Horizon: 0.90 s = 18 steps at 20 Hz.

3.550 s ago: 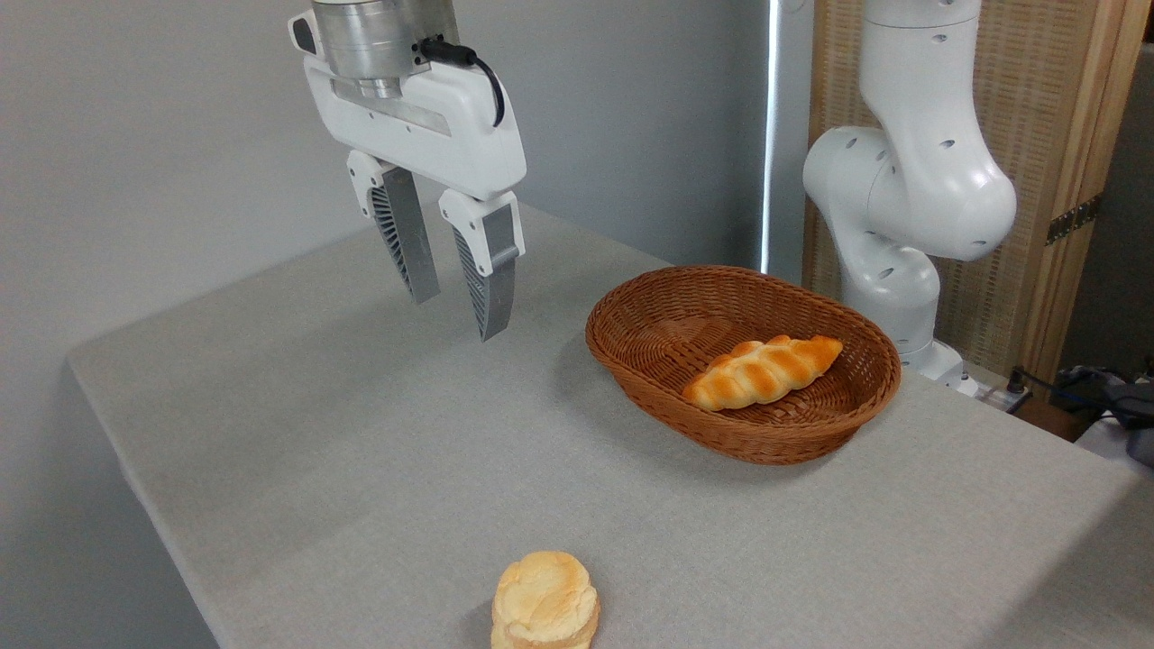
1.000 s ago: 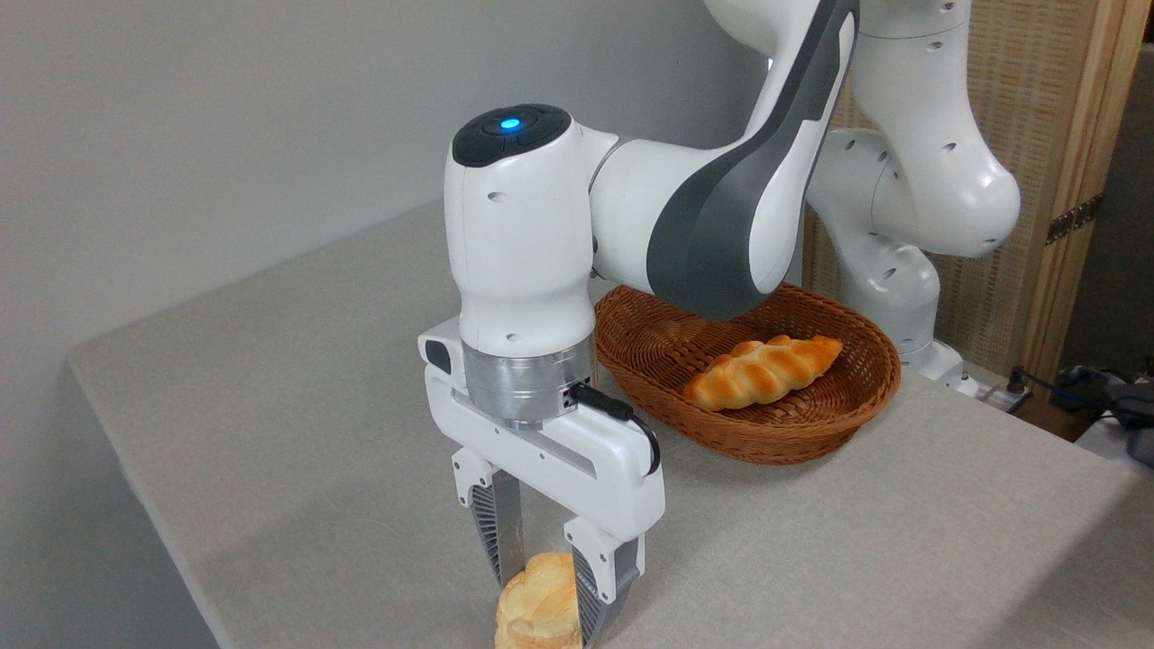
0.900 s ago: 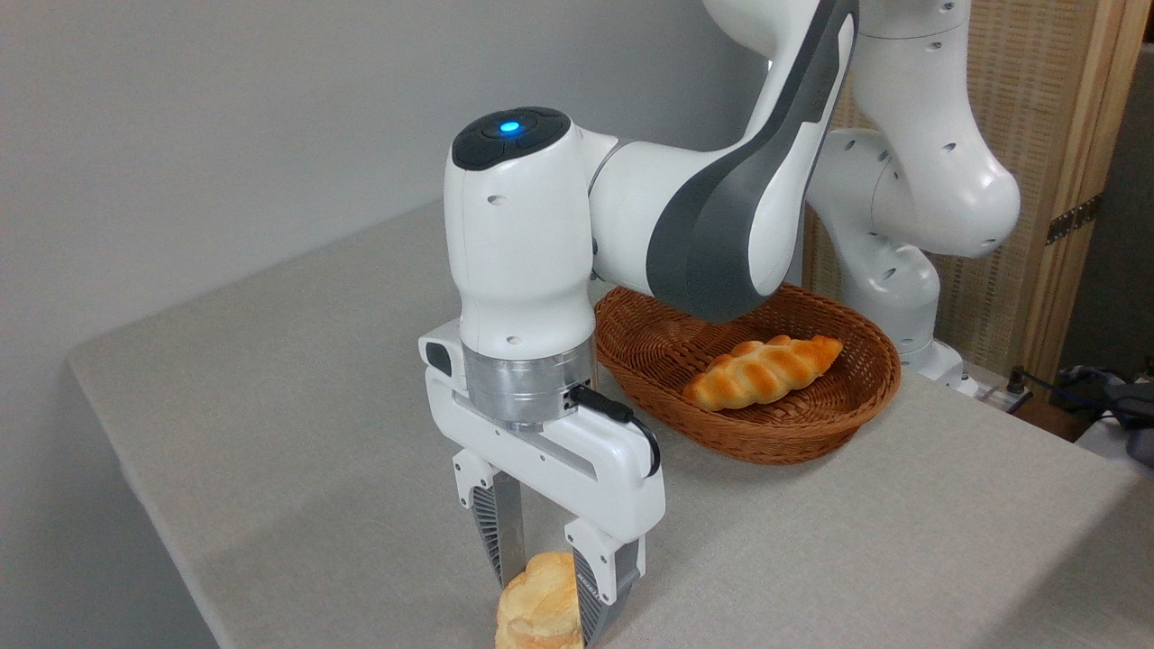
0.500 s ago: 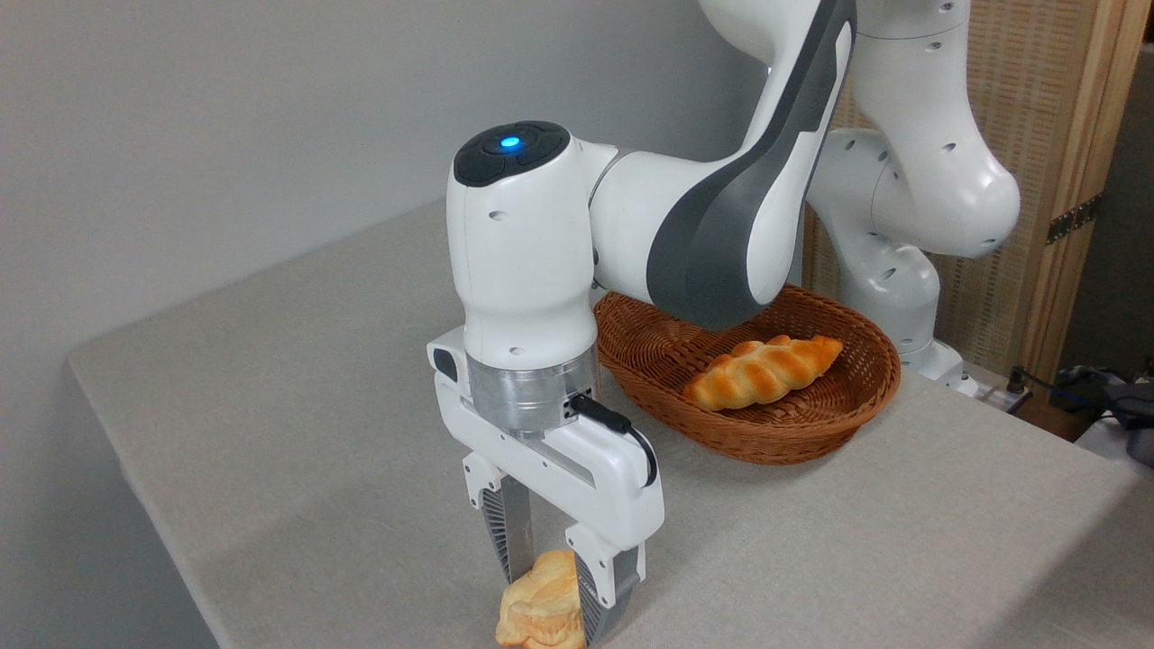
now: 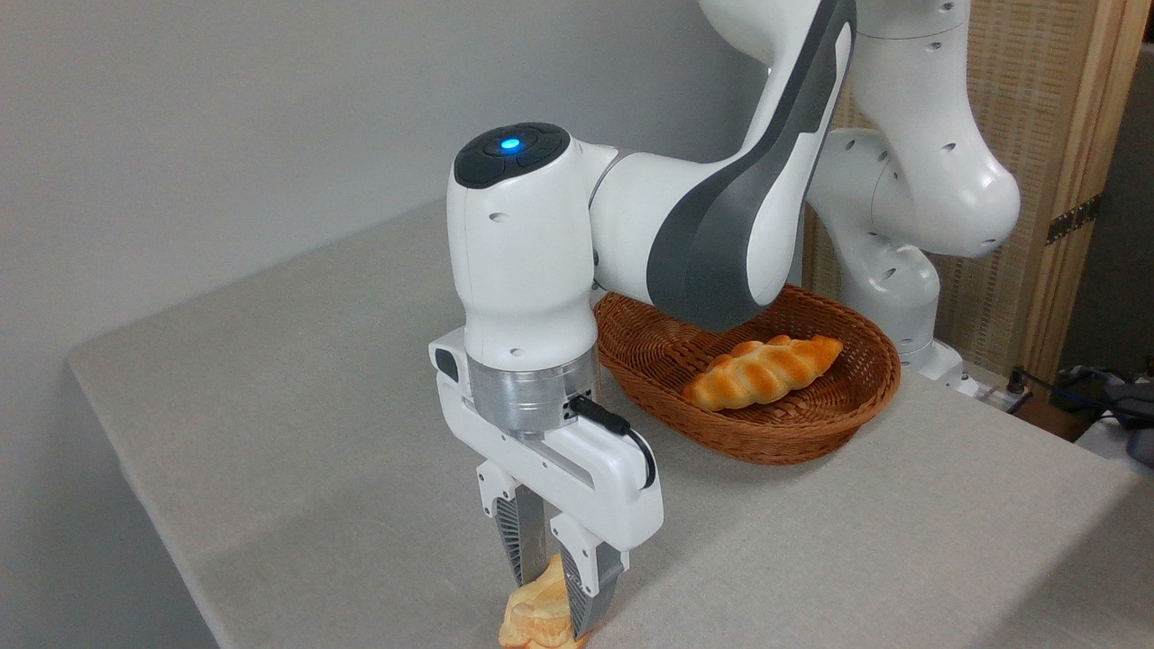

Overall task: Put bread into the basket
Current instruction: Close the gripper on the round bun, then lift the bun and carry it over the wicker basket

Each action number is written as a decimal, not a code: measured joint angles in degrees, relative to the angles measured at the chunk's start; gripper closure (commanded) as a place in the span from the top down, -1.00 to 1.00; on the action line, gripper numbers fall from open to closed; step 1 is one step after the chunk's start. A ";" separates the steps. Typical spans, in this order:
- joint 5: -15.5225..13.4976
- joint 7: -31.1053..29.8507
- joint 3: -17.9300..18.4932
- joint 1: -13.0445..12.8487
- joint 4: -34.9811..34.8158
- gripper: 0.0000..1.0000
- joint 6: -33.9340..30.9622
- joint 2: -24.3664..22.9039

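The bread (image 5: 538, 616), a small pale yellow bun with an orange-golden underside, sits on the table at the picture's bottom edge, squeezed narrow between my fingers. My gripper (image 5: 552, 590) points straight down over it and is shut on it. The bun's lower part runs off the bottom of the picture. The basket (image 5: 865, 401), an oval brown wicker one, stands on the table to the right and behind, partly hidden by my arm.
A golden braided loaf (image 5: 762, 370) lies inside the basket. The grey table (image 5: 297, 424) ends close on the left and runs on past the bottom of the picture in front of the bun. A wooden screen (image 5: 1055, 135) stands behind my arm's base at the back right.
My arm came down from high over the table to the bun. In the last second the fingers closed on it, pinching it narrower.
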 measured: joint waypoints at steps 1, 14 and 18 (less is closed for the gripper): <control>0.00 0.02 0.00 0.00 0.00 -0.06 0.00 0.00; 0.00 0.27 -1.55 -5.33 7.32 -0.08 -17.26 -3.84; 0.00 0.27 -1.58 -9.73 9.21 -0.07 -30.57 -8.67</control>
